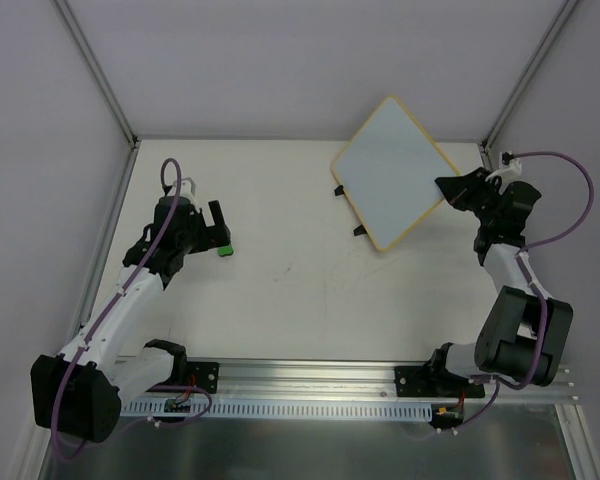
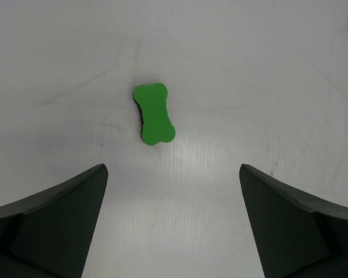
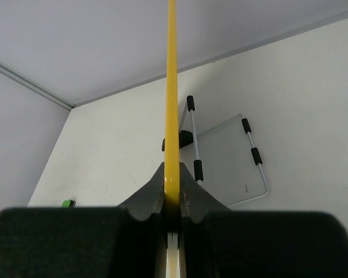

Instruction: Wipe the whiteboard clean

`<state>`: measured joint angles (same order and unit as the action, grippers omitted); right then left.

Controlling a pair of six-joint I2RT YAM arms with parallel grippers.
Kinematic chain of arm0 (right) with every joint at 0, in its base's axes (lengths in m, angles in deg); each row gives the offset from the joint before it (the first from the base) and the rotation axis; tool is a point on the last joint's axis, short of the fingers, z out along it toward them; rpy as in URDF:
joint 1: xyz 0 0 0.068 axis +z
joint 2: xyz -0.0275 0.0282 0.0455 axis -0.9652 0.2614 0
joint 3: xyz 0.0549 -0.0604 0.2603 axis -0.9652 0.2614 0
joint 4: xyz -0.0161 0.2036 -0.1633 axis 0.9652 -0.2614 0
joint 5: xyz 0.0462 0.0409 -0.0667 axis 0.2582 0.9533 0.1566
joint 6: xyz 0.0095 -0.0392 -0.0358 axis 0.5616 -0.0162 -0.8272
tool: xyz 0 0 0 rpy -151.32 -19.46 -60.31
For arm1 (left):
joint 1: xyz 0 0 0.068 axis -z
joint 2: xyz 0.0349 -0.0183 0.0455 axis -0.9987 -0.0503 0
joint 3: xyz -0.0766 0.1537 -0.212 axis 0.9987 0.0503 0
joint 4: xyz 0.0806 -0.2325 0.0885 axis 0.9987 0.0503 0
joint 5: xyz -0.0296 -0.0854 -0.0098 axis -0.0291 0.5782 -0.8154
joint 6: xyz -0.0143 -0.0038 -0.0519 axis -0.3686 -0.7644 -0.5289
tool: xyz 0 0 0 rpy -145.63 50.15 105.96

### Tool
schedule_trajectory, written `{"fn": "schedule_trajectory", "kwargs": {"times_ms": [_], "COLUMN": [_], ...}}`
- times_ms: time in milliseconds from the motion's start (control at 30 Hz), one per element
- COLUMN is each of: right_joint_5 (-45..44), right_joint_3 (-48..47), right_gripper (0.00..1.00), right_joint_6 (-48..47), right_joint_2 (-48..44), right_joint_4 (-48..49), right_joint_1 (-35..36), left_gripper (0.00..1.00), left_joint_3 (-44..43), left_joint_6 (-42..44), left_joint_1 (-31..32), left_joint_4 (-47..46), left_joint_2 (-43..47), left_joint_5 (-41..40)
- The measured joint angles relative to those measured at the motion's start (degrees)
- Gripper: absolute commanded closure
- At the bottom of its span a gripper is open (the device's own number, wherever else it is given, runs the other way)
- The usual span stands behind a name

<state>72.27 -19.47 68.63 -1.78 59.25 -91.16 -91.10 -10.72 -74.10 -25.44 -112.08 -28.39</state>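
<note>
The whiteboard (image 1: 390,172) is a white board with a thin tan frame and two black feet. It is tilted up at the back right, and its face shows no writing. My right gripper (image 1: 454,190) is shut on its right edge. In the right wrist view the yellow frame edge (image 3: 171,87) runs straight up from between the clamped fingers of the right gripper (image 3: 171,186). My left gripper (image 1: 218,222) is open at the left, just above the green bone-shaped eraser (image 1: 225,250). In the left wrist view the eraser (image 2: 154,113) lies flat on the table ahead of the open left gripper (image 2: 174,174).
A wire stand with black sleeves (image 3: 252,156) shows under the board in the right wrist view. The white table (image 1: 290,290) is walled on the left, back and right. An aluminium rail (image 1: 310,385) with the arm bases runs along the near edge.
</note>
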Motion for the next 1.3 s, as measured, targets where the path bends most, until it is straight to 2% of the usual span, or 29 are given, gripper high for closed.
{"fn": "schedule_trajectory", "kwargs": {"times_ms": [333,633,800,867,1000,1300], "right_joint_5": [-1.0,-1.0,-0.9,-0.8,-0.8,-0.8], "right_joint_3": [5.0,7.3,8.1,8.2,8.3,9.5], "right_gripper": [0.86,0.80,0.69,0.61,0.59,0.39], "right_joint_6": [0.6,-0.3,-1.4,-1.6,-2.1,-2.4], "right_joint_2": [-2.6,-2.1,-2.0,-2.0,-2.0,-2.2], "right_joint_4": [2.4,1.5,1.4,1.2,1.2,1.3], "right_joint_1": [-0.1,-1.0,-1.4,-1.4,-1.6,-1.7], "left_gripper": [0.01,0.01,0.01,0.01,0.01,0.01], "left_joint_3": [0.4,2.1,2.2,2.2,2.2,2.2], "left_joint_6": [0.0,0.0,0.0,0.0,0.0,0.0], "left_joint_1": [0.0,0.0,0.0,0.0,0.0,0.0], "left_joint_4": [0.0,0.2,0.3,0.3,0.3,0.3], "left_joint_2": [0.7,3.0,3.3,3.5,3.5,3.5], "left_joint_5": [0.0,-0.1,-0.1,-0.1,-0.1,-0.1]}}
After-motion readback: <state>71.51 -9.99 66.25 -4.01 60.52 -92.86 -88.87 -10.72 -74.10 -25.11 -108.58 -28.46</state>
